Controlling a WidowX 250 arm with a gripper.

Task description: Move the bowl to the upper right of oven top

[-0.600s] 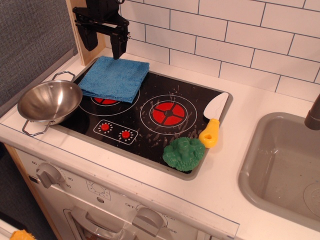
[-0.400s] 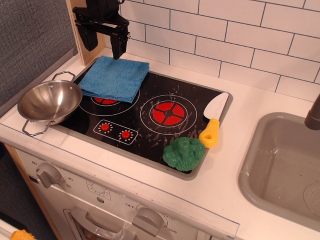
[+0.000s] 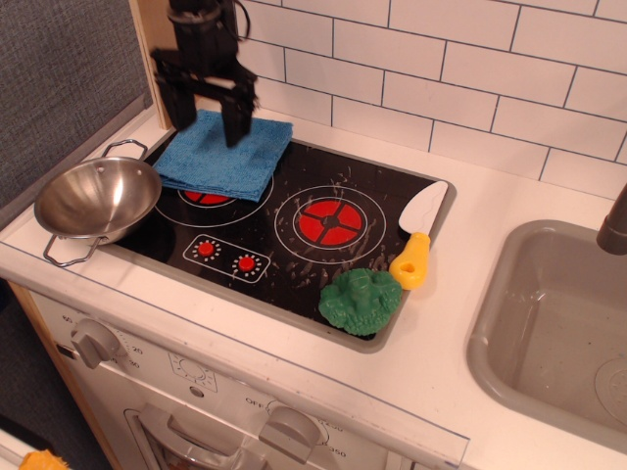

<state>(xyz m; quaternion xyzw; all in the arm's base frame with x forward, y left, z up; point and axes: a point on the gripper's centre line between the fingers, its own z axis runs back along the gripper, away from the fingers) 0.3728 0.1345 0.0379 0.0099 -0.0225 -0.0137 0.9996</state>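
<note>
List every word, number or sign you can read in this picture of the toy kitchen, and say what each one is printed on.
"OFF" – on the white oven front panel, left of the middle knob.
Small numbers around the knobs, ending in something like "50" or "350" – too small and blurred to read with certainty.
Square symbol panel between the knobs – icons only, unreadable.
Oven top: two red dial marks, no text.
Bowl, blue cloth, toy knife: no markings.

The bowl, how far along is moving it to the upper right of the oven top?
Nothing is done yet: the bowl sits at the left edge of the oven top. In hand: the gripper hangs open and empty over the blue cloth. Left: reach the bowl, grasp it, carry it to the upper right.
</note>
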